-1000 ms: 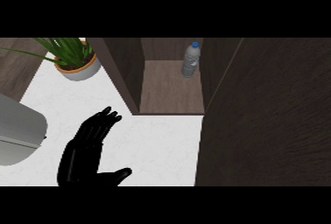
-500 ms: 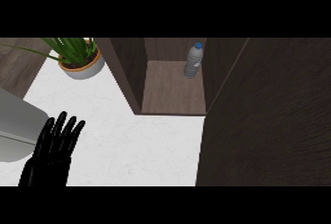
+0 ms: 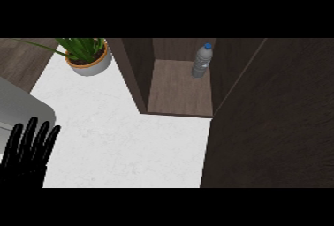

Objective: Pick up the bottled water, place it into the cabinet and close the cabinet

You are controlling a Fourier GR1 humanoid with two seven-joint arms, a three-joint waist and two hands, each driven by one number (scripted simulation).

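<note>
The bottled water (image 3: 202, 62), clear with a blue cap, stands upright at the back right of the cabinet's floor (image 3: 176, 90). The cabinet is dark wood, and its door (image 3: 274, 119) fills the right side of the view. My left hand (image 3: 26, 152) shows at the lower left edge, black, open, fingers straight and pointing up, far from the bottle and holding nothing. My right hand does not show.
A potted green plant (image 3: 88, 57) in an orange-rimmed pot stands at the back left of the white counter (image 3: 124, 145). A grey rounded object (image 3: 20, 106) lies at the left edge, just above my left hand.
My left hand has drawn back toward the lower left corner and straightened upright. The view has shifted slightly; the bottle stays in the cabinet.
</note>
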